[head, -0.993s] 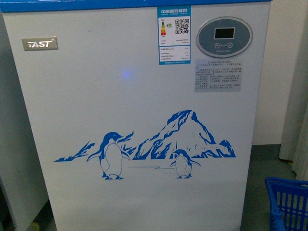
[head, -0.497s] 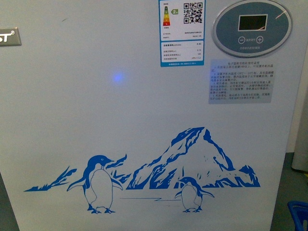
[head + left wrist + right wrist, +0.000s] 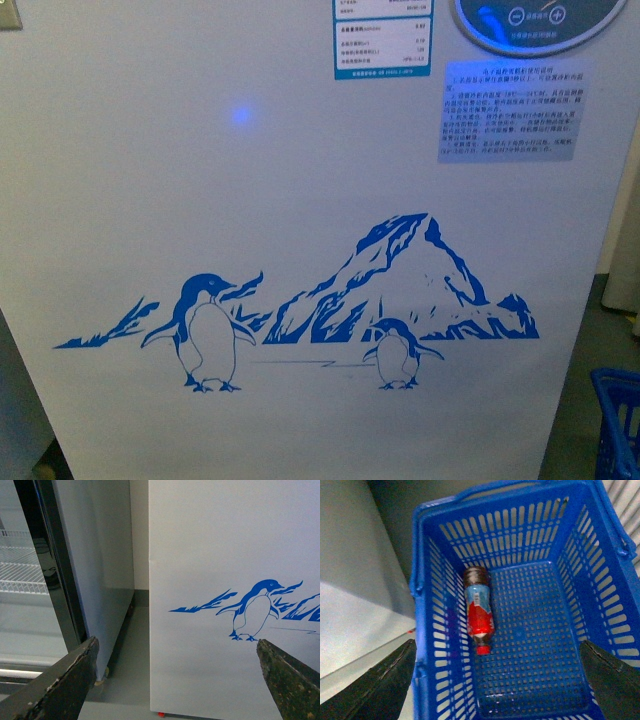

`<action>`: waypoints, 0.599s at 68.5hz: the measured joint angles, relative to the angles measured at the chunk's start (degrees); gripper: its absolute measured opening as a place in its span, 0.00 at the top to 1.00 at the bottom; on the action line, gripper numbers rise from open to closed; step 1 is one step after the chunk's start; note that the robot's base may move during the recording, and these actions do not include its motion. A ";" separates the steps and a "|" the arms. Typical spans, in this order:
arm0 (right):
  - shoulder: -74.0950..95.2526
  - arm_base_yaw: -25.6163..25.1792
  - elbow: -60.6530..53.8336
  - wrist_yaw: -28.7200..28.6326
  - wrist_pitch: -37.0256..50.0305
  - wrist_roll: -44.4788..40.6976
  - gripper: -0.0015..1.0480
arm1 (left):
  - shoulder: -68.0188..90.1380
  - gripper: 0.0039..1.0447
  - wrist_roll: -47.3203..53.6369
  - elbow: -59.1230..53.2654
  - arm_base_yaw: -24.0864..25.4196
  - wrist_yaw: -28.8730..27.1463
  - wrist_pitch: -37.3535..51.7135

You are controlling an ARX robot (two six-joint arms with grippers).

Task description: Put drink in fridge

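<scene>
Drink [image 3: 478, 611]: one small bottle with a red cap, a red and pale blue label and a dark base. It lies on its side on the perforated floor of the basket, close to one side wall, with nothing holding it.

Basket [image 3: 600, 595]: blue plastic with slotted walls and a handle rim. It holds the drink only. In the front view one corner of it [image 3: 618, 420] shows low on the right, beside the fridge.

Fridge [image 3: 300, 200]: the white front panel fills the front view; the top is out of frame.
- Penguin-and-mountain picture [image 3: 300, 320], blue, across the lower half.
- Oval display [image 3: 530, 25], lit blue, cut off at the upper edge.
- Energy label [image 3: 382, 45] and printed notice [image 3: 512, 110], upper right; the text is too small to read.
- Blue light spot [image 3: 241, 116] on the bare panel.
- Red caster [image 3: 161, 714] under the near corner, seen from the left wrist.

Upright cabinet [image 3: 100, 570]: grey, black-framed door, white wire shelves [image 3: 20, 575] inside. It stands just beside the fridge, with a narrow gap of grey floor [image 3: 125, 680] between them.

Left gripper [image 3: 176, 645]: jaws spread wide and holding nothing, dark worn fingers [image 3: 60, 690], facing the fridge's front corner.

Right gripper [image 3: 496, 644]: jaws spread wide and holding nothing, fingers [image 3: 375, 685] apart above the basket, clear of the drink.
</scene>
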 joint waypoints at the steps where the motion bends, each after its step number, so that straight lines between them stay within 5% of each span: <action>1: 2.71 -0.66 0.48 -0.72 1.49 -0.55 0.07 | 0.00 0.08 0.00 -0.02 0.00 0.00 0.00; 27: 51.25 -6.45 17.46 -11.32 21.75 1.38 0.07 | 0.00 0.08 0.00 0.00 0.00 0.00 0.00; 41: 70.14 -7.52 28.59 -13.75 23.26 6.56 0.07 | 0.00 0.08 0.00 0.00 0.00 0.00 0.00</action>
